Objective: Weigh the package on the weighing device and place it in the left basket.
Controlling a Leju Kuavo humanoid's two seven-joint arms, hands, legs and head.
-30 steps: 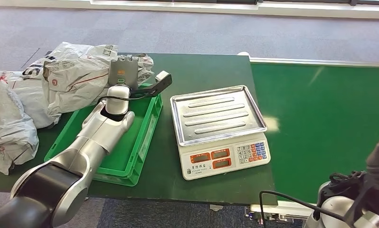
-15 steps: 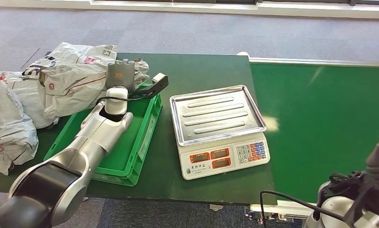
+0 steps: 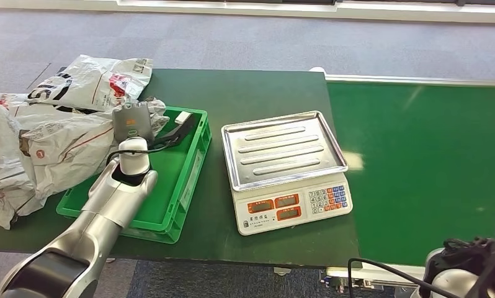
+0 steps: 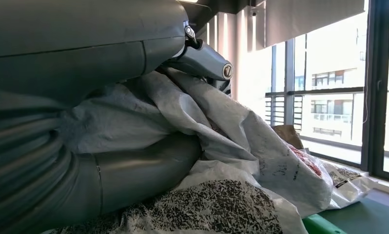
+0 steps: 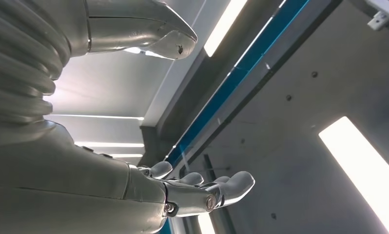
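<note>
The green-topped table [image 3: 263, 93] carries all the working items, with a green conveyor surface [image 3: 419, 155] adjoining it on the robot's right. A heap of grey and white printed mail bags [image 3: 46, 136] occupies the table's left end, several of them overlapping the far left rim of the basket. The green basket [image 3: 177, 180] sits left of the scale, just beside it, its visible floor bare near the front. The weighing scale [image 3: 286, 169] stands at table centre; its steel tray holds nothing and its 3 orange displays and keypad face the robot. The left arm [image 3: 108, 205] reaches forward over the basket, forearm angled toward the far left corner, wrist raised. The left hand [image 3: 136, 121] is at the basket's far left edge, against the bags; in the left wrist view its thumb and darker fingers [image 4: 202, 61] are closed around a fold of a grey package [image 4: 222, 126], gripping it, with further bags lying beneath. The package therefore sits at the basket's rear left rim, partly within the heap. The right hand [image 5: 192, 187] appears in the right wrist view, palm turned toward the ceiling, fingers loosely apart and gently curved, holding nothing.
</note>
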